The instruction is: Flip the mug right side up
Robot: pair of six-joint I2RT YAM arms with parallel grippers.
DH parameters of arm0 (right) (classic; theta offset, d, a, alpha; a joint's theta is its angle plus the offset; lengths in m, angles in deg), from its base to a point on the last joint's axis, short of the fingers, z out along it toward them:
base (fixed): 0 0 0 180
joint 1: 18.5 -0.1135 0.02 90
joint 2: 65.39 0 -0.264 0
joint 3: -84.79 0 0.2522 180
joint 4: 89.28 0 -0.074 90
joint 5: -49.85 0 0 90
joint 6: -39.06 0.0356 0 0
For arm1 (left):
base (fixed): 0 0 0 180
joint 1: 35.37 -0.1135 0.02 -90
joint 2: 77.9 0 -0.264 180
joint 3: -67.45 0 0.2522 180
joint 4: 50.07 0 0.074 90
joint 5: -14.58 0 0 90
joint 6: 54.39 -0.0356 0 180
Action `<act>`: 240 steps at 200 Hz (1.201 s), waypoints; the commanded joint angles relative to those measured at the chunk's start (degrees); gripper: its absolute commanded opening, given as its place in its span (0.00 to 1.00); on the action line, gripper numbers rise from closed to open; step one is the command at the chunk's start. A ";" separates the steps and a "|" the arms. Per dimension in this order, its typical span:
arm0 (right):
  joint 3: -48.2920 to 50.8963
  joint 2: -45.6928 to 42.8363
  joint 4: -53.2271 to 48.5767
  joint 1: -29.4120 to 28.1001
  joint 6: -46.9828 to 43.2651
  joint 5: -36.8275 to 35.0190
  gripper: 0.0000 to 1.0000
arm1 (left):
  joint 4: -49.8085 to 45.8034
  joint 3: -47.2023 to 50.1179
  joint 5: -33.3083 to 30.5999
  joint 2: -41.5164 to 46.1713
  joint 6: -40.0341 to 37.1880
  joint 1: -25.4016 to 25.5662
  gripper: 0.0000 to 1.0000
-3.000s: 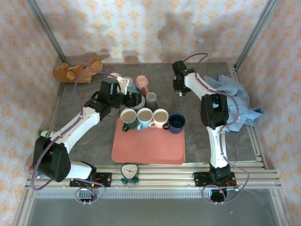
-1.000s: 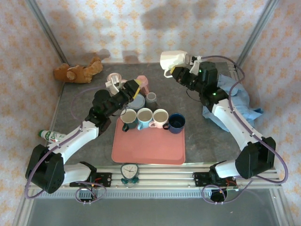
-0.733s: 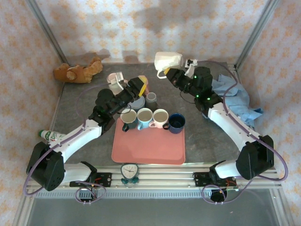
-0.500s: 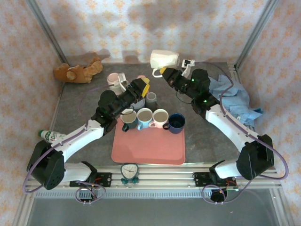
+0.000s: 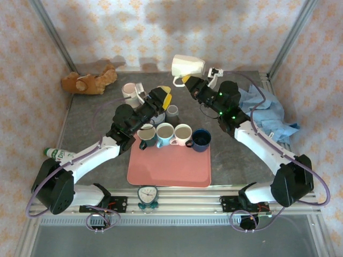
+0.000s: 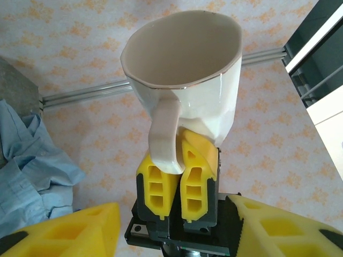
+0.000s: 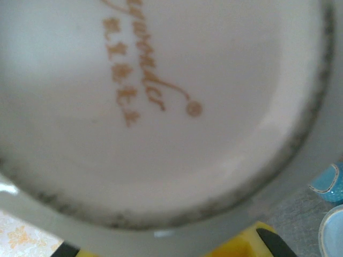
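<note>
While the white mug [image 5: 187, 65] hangs in the air at 12 o'clock of the pink tray [image 5: 169, 168], the top view shows it lying sideways, mouth toward 9 o'clock. The right end effector [image 5: 186, 79] clamps its handle, and the left end effector [image 5: 163, 98] sits near at 7 o'clock. From the left wrist, that arm's own fingers [image 6: 69, 230] stand wide apart, empty. From the right wrist, the printed base looms close. Lifting looks done; finishing the turn and setting the mug upright on the tabletop [image 5: 225, 160] remain.
</note>
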 commanded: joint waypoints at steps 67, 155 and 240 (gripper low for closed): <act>0.78 -4.26 10.25 -1.86 2.07 -0.09 0.00 | 3.59 -2.17 -1.94 -0.54 -0.91 0.79 0.50; 1.96 -5.58 10.32 -3.36 2.60 0.37 0.00 | 3.53 -2.24 -2.88 -0.65 -1.22 0.80 0.50; 3.29 -5.57 10.96 -4.44 2.95 1.92 0.00 | 4.20 -4.11 -3.25 -2.00 -1.49 0.80 0.45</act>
